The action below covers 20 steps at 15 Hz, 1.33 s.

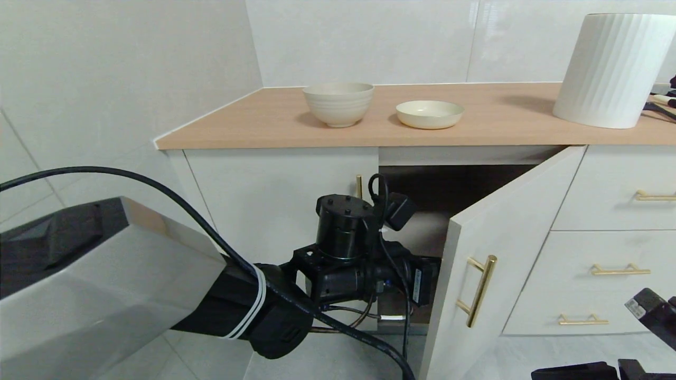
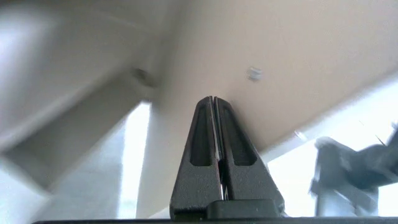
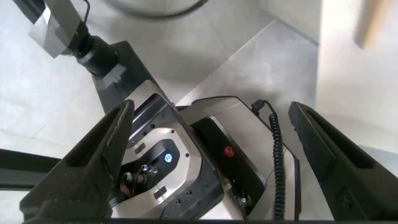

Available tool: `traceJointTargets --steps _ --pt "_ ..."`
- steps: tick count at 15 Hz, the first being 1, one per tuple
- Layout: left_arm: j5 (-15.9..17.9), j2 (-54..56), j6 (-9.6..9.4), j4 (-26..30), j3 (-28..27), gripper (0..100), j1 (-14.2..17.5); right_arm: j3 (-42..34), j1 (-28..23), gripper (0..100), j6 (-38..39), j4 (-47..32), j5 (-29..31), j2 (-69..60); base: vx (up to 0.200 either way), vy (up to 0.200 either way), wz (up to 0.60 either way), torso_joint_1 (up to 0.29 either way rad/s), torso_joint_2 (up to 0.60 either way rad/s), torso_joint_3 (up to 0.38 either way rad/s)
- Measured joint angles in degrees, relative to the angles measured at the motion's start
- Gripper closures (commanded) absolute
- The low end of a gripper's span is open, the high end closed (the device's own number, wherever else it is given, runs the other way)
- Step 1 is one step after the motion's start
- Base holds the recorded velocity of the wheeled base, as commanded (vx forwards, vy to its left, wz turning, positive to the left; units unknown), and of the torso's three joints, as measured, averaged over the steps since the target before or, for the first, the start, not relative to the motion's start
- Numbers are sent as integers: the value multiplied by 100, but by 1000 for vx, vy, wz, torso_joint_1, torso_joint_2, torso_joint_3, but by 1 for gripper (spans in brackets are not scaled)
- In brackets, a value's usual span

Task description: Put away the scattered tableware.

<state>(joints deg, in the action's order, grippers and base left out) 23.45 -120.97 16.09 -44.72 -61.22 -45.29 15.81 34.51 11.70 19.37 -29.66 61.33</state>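
A beige ribbed bowl [image 1: 338, 104] and a shallow cream dish [image 1: 429, 114] stand side by side on the wooden counter [image 1: 253, 124]. Below them the cabinet door [image 1: 507, 237] with its gold handle [image 1: 478, 296] hangs open. My left arm's wrist [image 1: 351, 248] sits low in front of that cabinet opening. In the left wrist view my left gripper [image 2: 213, 124] is shut with nothing in it, its tips close to a pale panel [image 2: 298, 56]. My right gripper [image 3: 211, 130] is wide open and empty, pointing down at the floor, well below the counter.
A tall white ribbed container [image 1: 615, 68] stands at the counter's right end. To the right of the open door are drawers with gold handles [image 1: 620, 270]. Tiled walls enclose the counter on the left and behind. The closed left cabinet door [image 1: 274, 200] is beside my left wrist.
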Motion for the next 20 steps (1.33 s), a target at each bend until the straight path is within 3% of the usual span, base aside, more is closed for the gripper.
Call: traceJointTargets --steps 6,8,16,20 --pt "-20 -174 -4 572 -518 100 -223 -33 52 0 0 2 -11 -33 0 0 0 0 0 0" --pt "-33 -183 -2 725 -674 100 -308 -35 104 0 0 4 -11 -45 -200 0 0 2 -2 2" --pt "-96 -406 -2 798 -1047 100 -452 -30 173 0 -5 9 -30 -91 -25 0 0 1 0 1" --pt "-263 -616 -2 1007 -1428 100 -689 -60 211 0 -10 4 -121 -221 0 0 0 0 0 0"
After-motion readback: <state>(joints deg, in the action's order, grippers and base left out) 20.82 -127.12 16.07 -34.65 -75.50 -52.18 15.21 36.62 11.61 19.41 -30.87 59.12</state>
